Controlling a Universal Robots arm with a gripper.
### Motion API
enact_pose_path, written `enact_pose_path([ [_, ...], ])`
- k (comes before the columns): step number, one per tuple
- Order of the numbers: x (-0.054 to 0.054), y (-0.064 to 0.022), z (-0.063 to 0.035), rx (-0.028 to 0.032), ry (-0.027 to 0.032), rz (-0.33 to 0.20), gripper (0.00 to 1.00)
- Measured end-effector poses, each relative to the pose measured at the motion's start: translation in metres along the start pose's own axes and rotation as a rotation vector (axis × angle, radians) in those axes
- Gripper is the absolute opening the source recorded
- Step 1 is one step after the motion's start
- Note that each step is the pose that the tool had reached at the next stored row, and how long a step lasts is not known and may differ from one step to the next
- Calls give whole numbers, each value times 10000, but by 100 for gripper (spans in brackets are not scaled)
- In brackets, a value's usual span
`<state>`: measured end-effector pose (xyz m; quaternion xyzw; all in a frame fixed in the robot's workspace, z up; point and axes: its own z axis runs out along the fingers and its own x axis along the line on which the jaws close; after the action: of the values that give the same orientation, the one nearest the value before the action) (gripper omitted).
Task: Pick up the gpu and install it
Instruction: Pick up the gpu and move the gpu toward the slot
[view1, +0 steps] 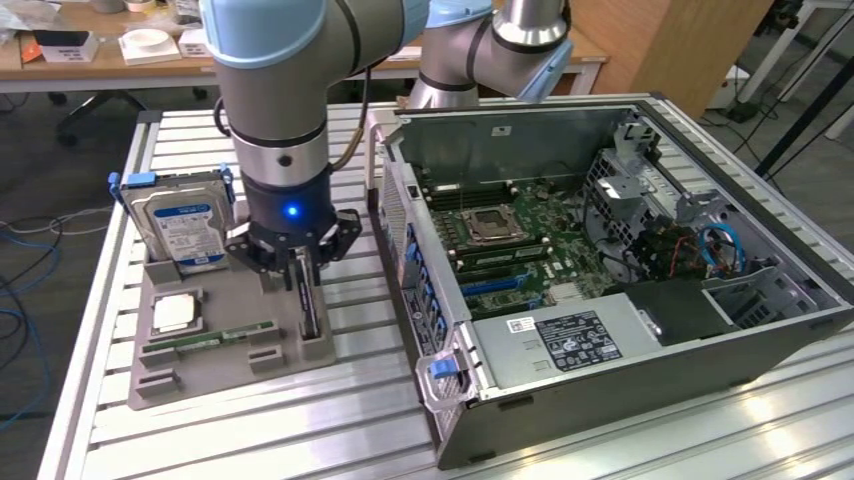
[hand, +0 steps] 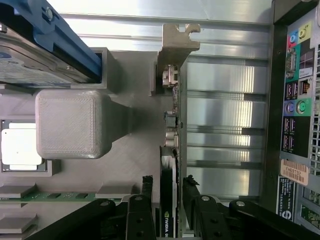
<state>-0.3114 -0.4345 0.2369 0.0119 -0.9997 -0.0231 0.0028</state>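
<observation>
Passing the drive (view1: 180, 212) at the exterior view's left, finding the gpu (view1: 311, 310) standing on edge in a slot of the tray (view1: 200, 372), just left of the case (view1: 641, 330). Straddling its top edge with the gripper (hand: 168, 181) not yet closed onto both faces; judging it light, stiff and fragile, best taken by that bare edge, away from chips. Looking thin, flat and dark, ending in a silvery bracket.

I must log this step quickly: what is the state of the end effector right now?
End effector: down over the gpu standing on edge in the grey tray; part open, not yet closed on it.
</observation>
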Motion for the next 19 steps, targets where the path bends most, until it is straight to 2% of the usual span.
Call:
enact_pose_path([
  [14, -5, -1, 1, 3, 3, -1, 38],
  [15, -5, -1, 1, 3, 3, -2, 36],
  [16, -5, -1, 1, 4, 4, -2, 30],
  [19, -5, -1, 1, 3, 4, -2, 26],
])
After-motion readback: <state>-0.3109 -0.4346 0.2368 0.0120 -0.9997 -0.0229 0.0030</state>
